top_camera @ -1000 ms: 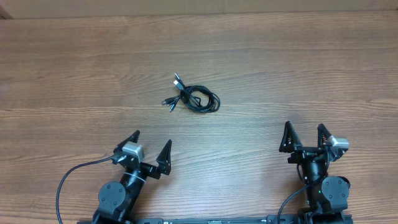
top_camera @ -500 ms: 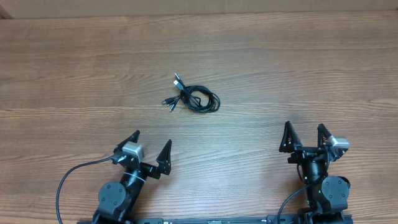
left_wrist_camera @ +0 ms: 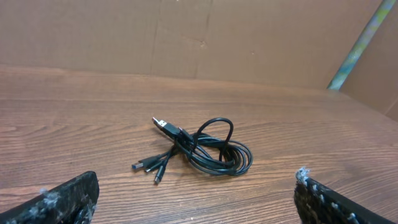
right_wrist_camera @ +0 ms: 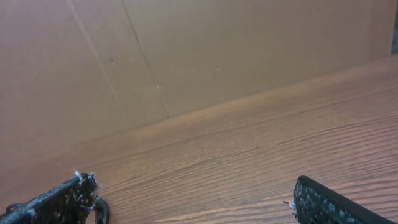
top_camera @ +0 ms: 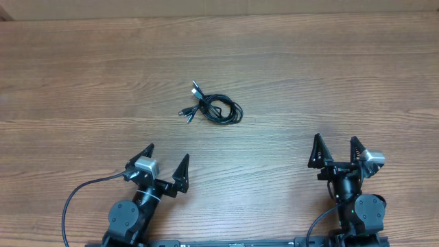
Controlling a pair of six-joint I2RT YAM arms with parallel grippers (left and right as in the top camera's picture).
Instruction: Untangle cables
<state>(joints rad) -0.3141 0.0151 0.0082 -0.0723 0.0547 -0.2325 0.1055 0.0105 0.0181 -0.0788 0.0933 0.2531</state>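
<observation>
Your left end effector (top_camera: 167, 152): jaws wide apart, holding nothing, parked at near edge. Right end effector (top_camera: 335, 138): same, released, empty. Farther out, mid-tabletop (top_camera: 329, 68): cables (top_camera: 216, 108) in one knotted bundle, loops right, plugs fanned left, well apart from both. Nothing untangled yet; you have whole job left.

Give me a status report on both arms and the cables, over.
Left tool open, empty. Right tool open, empty. Cables in one tangle on table, untouched, nearer left arm. Nothing between tools and cables.
</observation>
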